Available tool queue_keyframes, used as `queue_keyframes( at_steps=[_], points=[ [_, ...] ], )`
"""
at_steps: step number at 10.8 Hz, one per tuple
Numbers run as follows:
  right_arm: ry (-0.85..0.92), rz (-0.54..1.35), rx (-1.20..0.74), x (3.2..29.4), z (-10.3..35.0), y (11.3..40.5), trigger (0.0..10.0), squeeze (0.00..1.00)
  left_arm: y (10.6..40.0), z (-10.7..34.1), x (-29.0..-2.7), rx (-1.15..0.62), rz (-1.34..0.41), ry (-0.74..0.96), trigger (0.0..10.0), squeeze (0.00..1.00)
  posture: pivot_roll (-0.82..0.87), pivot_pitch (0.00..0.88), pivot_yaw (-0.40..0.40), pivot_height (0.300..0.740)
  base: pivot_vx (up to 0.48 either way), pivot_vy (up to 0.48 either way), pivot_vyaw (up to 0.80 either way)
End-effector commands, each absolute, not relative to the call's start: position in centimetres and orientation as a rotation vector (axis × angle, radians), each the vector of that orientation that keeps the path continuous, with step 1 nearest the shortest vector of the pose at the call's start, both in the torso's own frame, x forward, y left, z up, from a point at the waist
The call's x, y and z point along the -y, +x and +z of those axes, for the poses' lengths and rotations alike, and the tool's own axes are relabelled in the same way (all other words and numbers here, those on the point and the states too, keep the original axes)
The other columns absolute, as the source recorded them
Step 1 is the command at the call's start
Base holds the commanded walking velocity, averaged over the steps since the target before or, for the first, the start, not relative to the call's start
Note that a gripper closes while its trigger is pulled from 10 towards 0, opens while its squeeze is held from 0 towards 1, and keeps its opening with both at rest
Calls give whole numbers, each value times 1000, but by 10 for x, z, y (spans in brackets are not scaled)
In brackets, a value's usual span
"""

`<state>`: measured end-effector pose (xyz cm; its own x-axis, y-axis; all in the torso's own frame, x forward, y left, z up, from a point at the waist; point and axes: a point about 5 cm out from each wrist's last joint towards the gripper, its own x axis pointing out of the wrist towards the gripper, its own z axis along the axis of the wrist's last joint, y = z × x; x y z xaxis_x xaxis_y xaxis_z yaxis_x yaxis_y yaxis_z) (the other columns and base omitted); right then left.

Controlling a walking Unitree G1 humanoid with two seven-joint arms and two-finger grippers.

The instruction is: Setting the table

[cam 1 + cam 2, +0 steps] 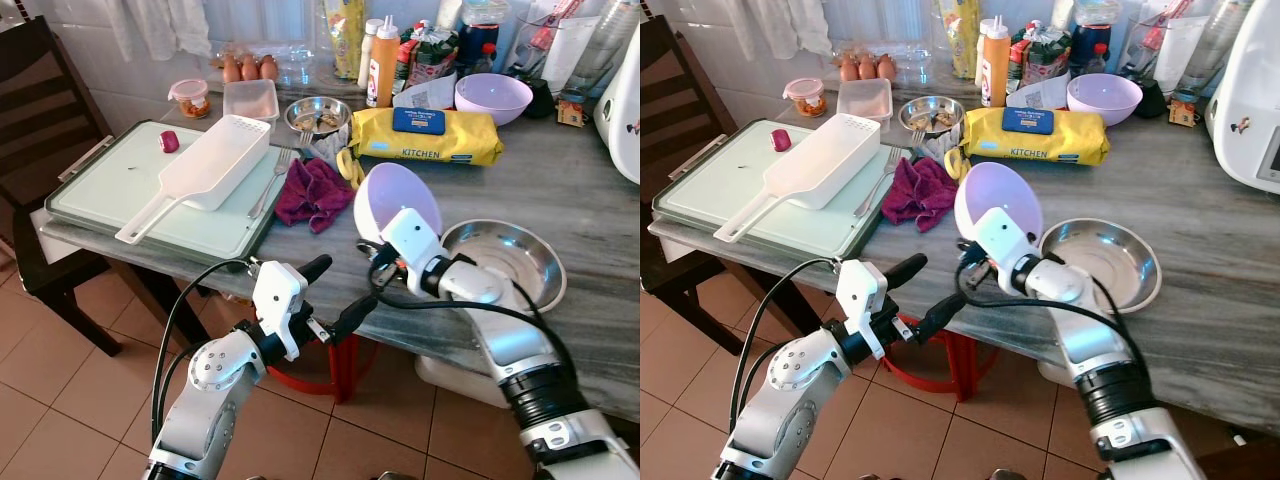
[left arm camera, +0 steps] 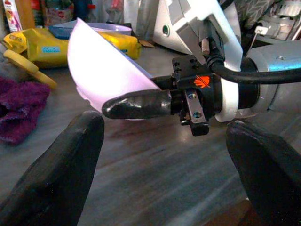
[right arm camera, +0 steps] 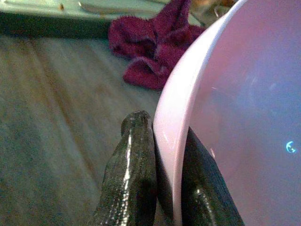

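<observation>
My right gripper [image 1: 372, 248] is shut on the rim of a pale lilac bowl [image 1: 396, 198], which it holds tilted on edge just above the grey counter [image 1: 560, 190]. In the right wrist view both fingers [image 3: 136, 179] pinch the bowl's rim [image 3: 174, 132]. My left gripper [image 1: 338, 292] hangs open off the counter's front edge, pointing toward the right gripper; its two wide-spread fingers [image 2: 56, 174] frame the bowl [image 2: 103, 70]. A steel bowl [image 1: 505, 260] lies just right of the held bowl. A second lilac bowl [image 1: 492, 97] stands at the back.
A green tray [image 1: 110, 185] holds a white scoop-shaped strainer [image 1: 200, 170] and a fork [image 1: 268, 182]. A magenta cloth [image 1: 313, 192] and a yellow wipes pack [image 1: 425, 135] lie mid-counter. Bottles, eggs and containers crowd the back; a white appliance [image 1: 622, 110] stands right; a dark chair [image 1: 40, 110] is left.
</observation>
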<state>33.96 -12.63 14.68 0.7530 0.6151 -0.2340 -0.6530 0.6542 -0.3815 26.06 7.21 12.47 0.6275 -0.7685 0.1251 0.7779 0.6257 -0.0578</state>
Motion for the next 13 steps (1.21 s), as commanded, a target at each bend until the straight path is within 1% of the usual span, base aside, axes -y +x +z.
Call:
queue_keyframes(
  at_steps=[1, 2, 3, 4, 5, 8, 13],
  points=[
    [-479, 735, -87, 125, 150, 342, 10000, 0, 260, 127, -72, 95, -890, -101, 10000, 0, -173, 118, 39, 740, 0, 0, 0],
    [-515, 738, -102, 128, 149, 341, 10000, 0, 261, 127, -72, 96, -892, -101, 10000, 0, -178, 117, 41, 740, 0, 0, 0],
    [-518, 732, -119, 130, 147, 341, 10000, 345, 261, 127, -71, 96, -894, -100, 10000, 0, -180, 117, 42, 740, 0, 0, 0],
    [-525, 733, -123, 131, 146, 341, 10000, 949, 261, 127, -71, 94, -896, -99, 10000, 0, -181, 116, 43, 740, 0, 0, 0],
    [-530, 737, -127, 132, 146, 341, 10000, 1000, 261, 127, -71, 91, -897, -100, 10000, 0, -181, 117, 41, 740, 0, 0, 0],
    [-545, 731, -116, 132, 150, 342, 10000, 1000, 261, 125, -70, 81, -896, -97, 10000, 0, -180, 115, 40, 740, 0, 0, 0],
    [-564, 673, -44, 134, 167, 348, 10000, 1000, 261, 122, -68, 65, -907, -86, 10000, 0, -185, 110, 43, 740, 0, 0, 0]
  ],
)
